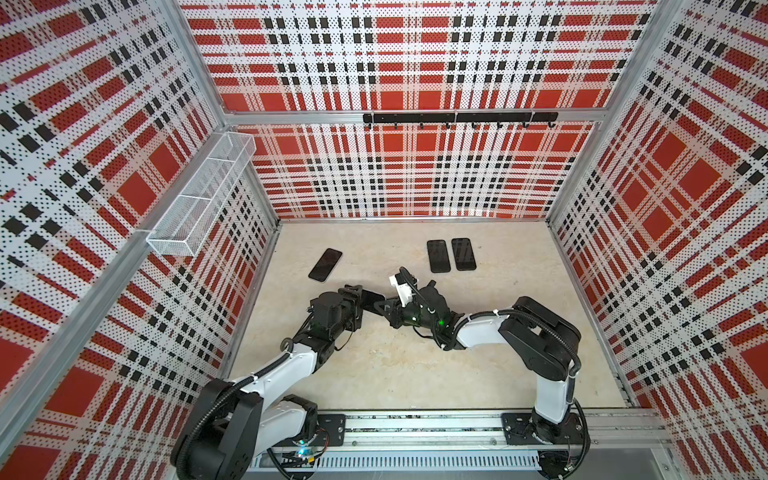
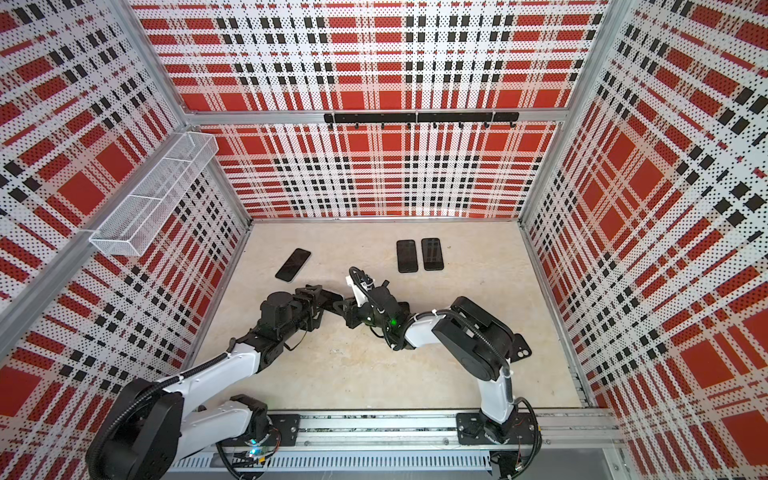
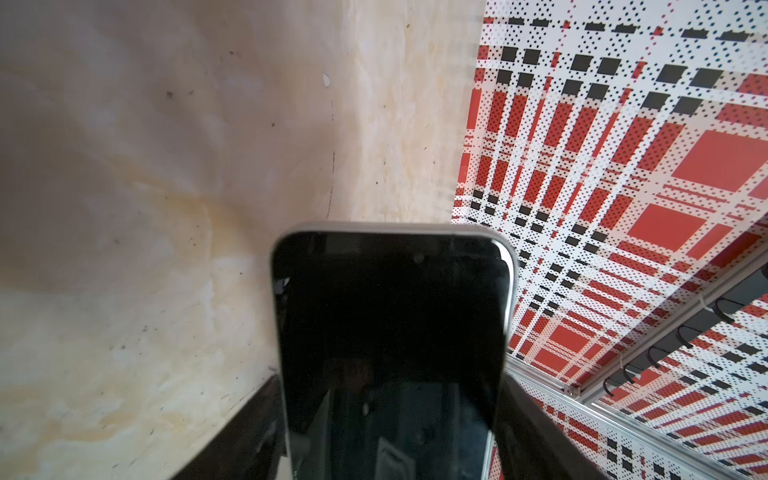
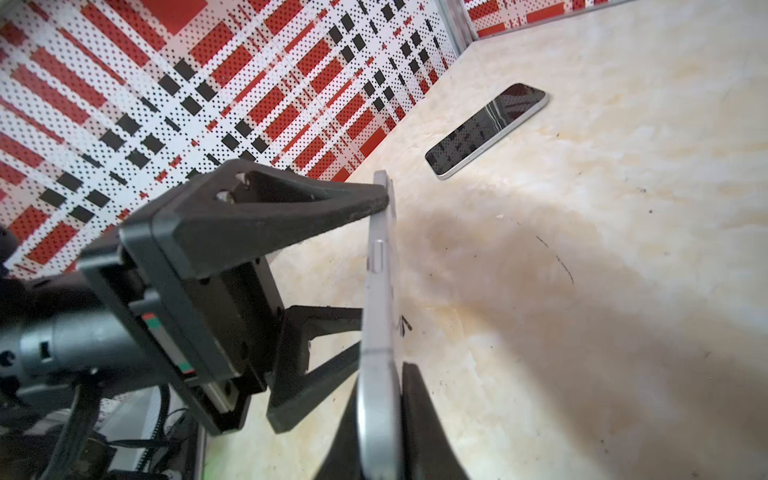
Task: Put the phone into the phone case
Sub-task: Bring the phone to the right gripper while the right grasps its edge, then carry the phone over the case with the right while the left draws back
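Note:
A phone (image 1: 372,298) with a black screen and silver rim hangs above the middle of the table, between both arms. In the left wrist view the phone (image 3: 390,311) fills the gap of my left gripper (image 3: 390,415), whose fingers press on its two long sides. My right gripper (image 4: 380,436) is shut on the phone's (image 4: 378,291) thin end, one jaw on each face. A black flat thing with two round camera holes (image 2: 521,348), seemingly the phone case, lies behind my right arm near the right wall; most of it is hidden.
Three more dark phones lie flat on the beige table: one near the left wall (image 1: 325,264) and two side by side at the back (image 1: 438,256) (image 1: 463,254). A white mesh basket (image 1: 199,199) hangs on the left wall. A black hook rail (image 1: 459,117) spans the back wall.

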{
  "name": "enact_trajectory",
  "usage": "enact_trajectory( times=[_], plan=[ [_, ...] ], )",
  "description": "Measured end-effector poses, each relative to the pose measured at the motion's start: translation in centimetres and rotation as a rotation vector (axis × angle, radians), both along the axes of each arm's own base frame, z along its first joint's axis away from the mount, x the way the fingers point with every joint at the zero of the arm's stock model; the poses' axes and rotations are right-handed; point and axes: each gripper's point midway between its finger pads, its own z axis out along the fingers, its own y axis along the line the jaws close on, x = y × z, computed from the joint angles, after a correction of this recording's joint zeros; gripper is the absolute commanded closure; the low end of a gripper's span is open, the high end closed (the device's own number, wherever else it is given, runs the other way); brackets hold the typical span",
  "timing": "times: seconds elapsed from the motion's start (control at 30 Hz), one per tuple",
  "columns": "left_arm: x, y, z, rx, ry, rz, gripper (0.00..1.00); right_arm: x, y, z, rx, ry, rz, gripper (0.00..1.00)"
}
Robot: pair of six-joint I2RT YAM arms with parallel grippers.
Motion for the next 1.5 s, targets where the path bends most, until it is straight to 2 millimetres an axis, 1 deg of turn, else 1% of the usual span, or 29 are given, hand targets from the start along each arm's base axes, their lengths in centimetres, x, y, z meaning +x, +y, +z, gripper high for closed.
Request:
enact_trajectory(
  times=[0.03,0.07,0.13,0.17,0.2,0.23,0.27,0.3,0.43,0.53,0.63,0.73,0.87,0.9,0.97,1.0,1.07,1.13,1.27,1.37,1.5],
  plan=[
    [0.0,0.0,-0.1,0.001,0.002,-0.001,1.0,0.0,0.0,-0.1,-0.006,-0.007,0.0,0.96],
    [0.0,0.0,-0.1,0.002,0.003,-0.001,0.97,0.0,-0.1,-0.1,-0.008,-0.009,0.0,0.96],
    [0.0,-0.1,-0.1,0.001,0.002,-0.002,0.84,0.0,-0.1,-0.1,-0.009,-0.011,0.001,0.97],
    [0.0,-0.1,-0.1,0.001,0.001,-0.003,0.7,0.0,-0.1,-0.1,-0.009,-0.011,0.002,0.97],
    [-0.1,-0.1,-0.2,0.0,-0.001,-0.003,0.53,0.0,0.0,-0.1,-0.01,-0.012,0.004,0.97],
    [-0.1,-0.1,-0.2,0.001,-0.003,-0.004,0.31,0.0,0.0,-0.2,-0.012,-0.011,0.005,0.97],
    [-0.2,-0.1,-0.3,0.002,-0.005,-0.006,0.04,-0.1,-0.1,-0.3,-0.015,-0.01,0.006,0.97],
    [-0.3,-0.1,-0.4,0.005,-0.011,-0.009,0.02,-0.1,-0.1,-0.3,-0.017,-0.007,0.008,0.97],
    [-0.2,-0.2,0.5,0.027,-0.071,-0.033,0.02,0.0,-0.1,-0.4,-0.017,0.027,0.003,0.97],
    [-0.1,-0.3,1.4,0.077,-0.125,-0.065,0.02,0.8,-0.3,0.5,-0.009,0.029,-0.007,0.97],
    [0.2,-0.1,2.5,0.144,-0.173,-0.091,0.02,1.8,-1.5,1.3,-0.018,0.043,-0.028,0.97],
    [1.3,0.3,4.2,0.251,-0.214,-0.115,0.02,3.4,-4.0,2.3,-0.043,0.069,-0.078,0.97],
    [3.6,0.3,8.0,0.437,-0.291,-0.173,0.0,5.7,-8.3,4.2,-0.054,0.104,-0.152,0.96],
    [4.2,0.2,8.7,0.482,-0.304,-0.189,0.0,6.0,-9.1,4.5,-0.057,0.113,-0.163,0.96],
    [5.4,0.0,9.8,0.584,-0.321,-0.23,0.03,6.8,-11.6,5.2,-0.069,0.143,-0.193,0.96],
    [6.0,-0.2,10.1,0.632,-0.326,-0.252,0.05,7.0,-12.4,5.2,-0.079,0.16,-0.201,0.96],
    [7.1,-0.7,10.0,0.736,-0.318,-0.32,0.08,7.4,-14.3,4.8,-0.128,0.214,-0.215,0.96],
    [8.1,-1.2,9.3,0.829,-0.29,-0.386,0.09,7.6,-15.7,4.3,-0.183,0.266,-0.222,0.95],
    [9.7,-2.0,7.8,0.989,-0.23,-0.525,0.11,7.0,-18.8,3.1,-0.281,0.378,-0.224,0.95],
    [10.0,-3.1,6.8,1.062,-0.212,-0.625,0.16,5.6,-20.8,2.4,-0.32,0.476,-0.204,0.94],
    [9.7,-5.3,5.3,1.106,-0.218,-0.77,0.19,4.2,-22.6,2.3,-0.365,0.57,-0.182,0.94]
  ],
)
